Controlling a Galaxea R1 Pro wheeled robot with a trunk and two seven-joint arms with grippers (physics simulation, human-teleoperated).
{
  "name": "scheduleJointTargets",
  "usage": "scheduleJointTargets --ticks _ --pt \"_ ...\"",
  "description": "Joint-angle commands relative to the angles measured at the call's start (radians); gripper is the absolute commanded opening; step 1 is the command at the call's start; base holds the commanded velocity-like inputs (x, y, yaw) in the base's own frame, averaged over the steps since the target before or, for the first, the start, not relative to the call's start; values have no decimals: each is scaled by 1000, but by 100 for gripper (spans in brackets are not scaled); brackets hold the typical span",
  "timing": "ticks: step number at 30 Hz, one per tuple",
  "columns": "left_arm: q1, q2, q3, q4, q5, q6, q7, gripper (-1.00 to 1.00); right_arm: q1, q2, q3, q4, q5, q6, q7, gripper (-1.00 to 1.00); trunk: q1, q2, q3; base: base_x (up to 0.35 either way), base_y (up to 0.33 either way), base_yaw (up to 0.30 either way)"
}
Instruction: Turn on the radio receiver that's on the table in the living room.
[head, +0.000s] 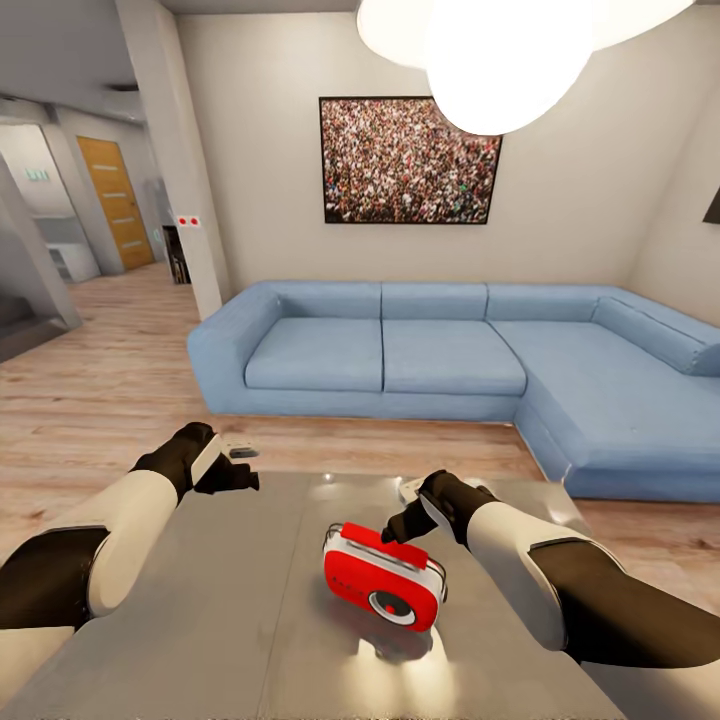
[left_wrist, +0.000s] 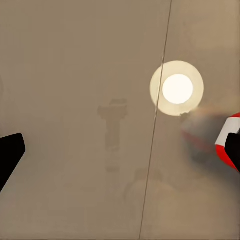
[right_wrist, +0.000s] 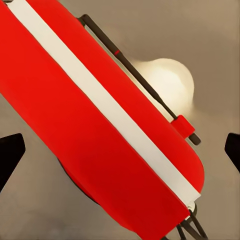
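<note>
The radio receiver (head: 383, 585) lies on the glossy grey table (head: 230, 600), a red body with white trim and a round dial with a red centre. My right gripper (head: 402, 526) hangs open just over the radio's far top edge. In the right wrist view the radio (right_wrist: 100, 130) sits close between the spread fingertips (right_wrist: 10, 156), which are apart from it. My left gripper (head: 238, 466) is open over the table's far left part, holding nothing. In the left wrist view the radio's edge (left_wrist: 226, 136) shows beside the bare tabletop (left_wrist: 75, 100).
A blue L-shaped sofa (head: 450, 360) stands beyond the table, under a framed crowd picture (head: 408, 160). A big white pendant lamp (head: 500, 50) hangs overhead; its reflection (left_wrist: 177, 89) shines on the tabletop. Wood plank floor (head: 90, 380) leads left to a hallway with a door (head: 112, 200).
</note>
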Motion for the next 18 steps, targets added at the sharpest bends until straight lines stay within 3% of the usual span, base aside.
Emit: scheduleJointTargets --ticks 1,18 --pt "0 0 0 0 0 0 0 100 0 0 0 0 0 0 0 100 0 0 -2 0 0 0" --pt "0 -1 -1 -1 0 0 0 100 0 0 0 0 0 0 0 100 0 0 -29 0 0 0"
